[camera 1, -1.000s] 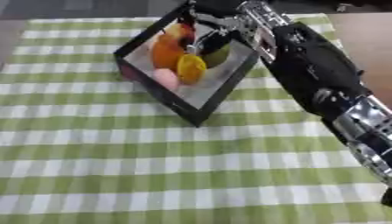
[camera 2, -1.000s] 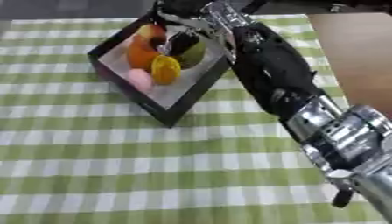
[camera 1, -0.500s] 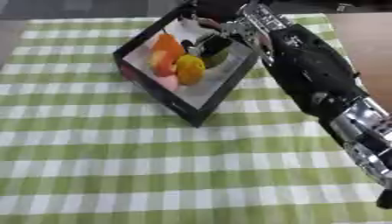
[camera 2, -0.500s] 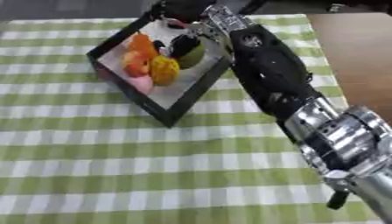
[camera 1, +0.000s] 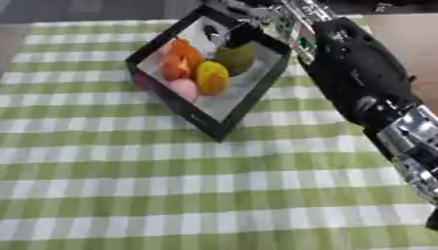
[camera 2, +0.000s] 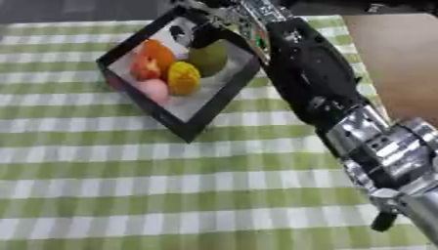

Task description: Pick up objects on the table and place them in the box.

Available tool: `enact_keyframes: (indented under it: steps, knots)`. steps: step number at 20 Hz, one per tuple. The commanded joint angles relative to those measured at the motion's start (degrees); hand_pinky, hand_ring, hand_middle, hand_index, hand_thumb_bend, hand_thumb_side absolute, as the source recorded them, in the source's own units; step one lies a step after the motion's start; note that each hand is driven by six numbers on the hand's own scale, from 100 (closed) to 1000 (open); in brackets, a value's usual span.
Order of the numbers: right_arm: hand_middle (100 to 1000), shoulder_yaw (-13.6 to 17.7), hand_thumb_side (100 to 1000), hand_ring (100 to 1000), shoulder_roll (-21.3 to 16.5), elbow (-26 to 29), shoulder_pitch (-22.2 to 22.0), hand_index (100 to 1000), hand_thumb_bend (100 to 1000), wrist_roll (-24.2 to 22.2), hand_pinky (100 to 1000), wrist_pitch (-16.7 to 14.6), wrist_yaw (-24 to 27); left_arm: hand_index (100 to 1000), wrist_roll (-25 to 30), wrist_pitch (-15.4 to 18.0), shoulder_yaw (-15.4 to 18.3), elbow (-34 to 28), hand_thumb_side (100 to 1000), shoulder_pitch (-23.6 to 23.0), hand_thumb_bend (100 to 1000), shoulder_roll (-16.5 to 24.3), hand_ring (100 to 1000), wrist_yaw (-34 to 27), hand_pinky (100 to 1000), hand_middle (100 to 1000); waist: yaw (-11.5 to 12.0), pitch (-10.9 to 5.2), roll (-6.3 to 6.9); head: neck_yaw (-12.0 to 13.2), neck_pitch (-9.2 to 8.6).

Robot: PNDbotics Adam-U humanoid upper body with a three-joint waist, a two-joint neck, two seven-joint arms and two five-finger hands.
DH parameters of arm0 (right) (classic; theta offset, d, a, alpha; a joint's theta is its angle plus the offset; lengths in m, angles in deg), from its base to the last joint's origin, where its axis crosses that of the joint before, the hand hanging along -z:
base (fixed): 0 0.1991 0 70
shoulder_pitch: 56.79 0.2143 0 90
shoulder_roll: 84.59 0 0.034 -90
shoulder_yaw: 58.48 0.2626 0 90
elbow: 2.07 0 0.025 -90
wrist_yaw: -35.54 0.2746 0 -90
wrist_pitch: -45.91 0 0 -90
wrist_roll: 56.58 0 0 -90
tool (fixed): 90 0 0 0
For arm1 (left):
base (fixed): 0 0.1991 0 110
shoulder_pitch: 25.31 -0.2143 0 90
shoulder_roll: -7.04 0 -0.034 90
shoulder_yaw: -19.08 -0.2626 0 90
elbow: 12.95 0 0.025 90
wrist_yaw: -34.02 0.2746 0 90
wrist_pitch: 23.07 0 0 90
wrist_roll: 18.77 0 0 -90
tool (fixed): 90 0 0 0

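Green-and-white checked cloth (camera 1: 171, 195) covering the desk, bare wood (camera 1: 410, 44) at right, black box (camera 1: 224, 128) holding fruit (camera 1: 211, 76) at far centre, right hand (camera 1: 256, 12) over its far corner, finger state unclear
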Motion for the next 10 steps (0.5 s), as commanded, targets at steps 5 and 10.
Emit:
enact_keyframes:
  steps: [5, 10]
  knots:
    - [689, 2.93, 269, 758, -5.04, 12.65, -2.04, 900, 100, 4.86, 872, 12.75, 20.93, 769, -0.53, -0.04, 0.7, -0.98, 419, 0.08, 286, 1.13, 685, -0.12, 782, 641, -0.28, -1.85, 0.88, 0.64, -0.32]
    - [737, 5.23, 366, 768, -9.0, 20.7, -7.09, 925, 100, 3.25, 876, 20.36, 38.94, 768, -0.81, -0.07, 0.91, -0.97, 421, -0.14, 287, 1.07, 683, -0.17, 782, 641, -0.81, -1.71, 1.03, 1.57, 0.02]
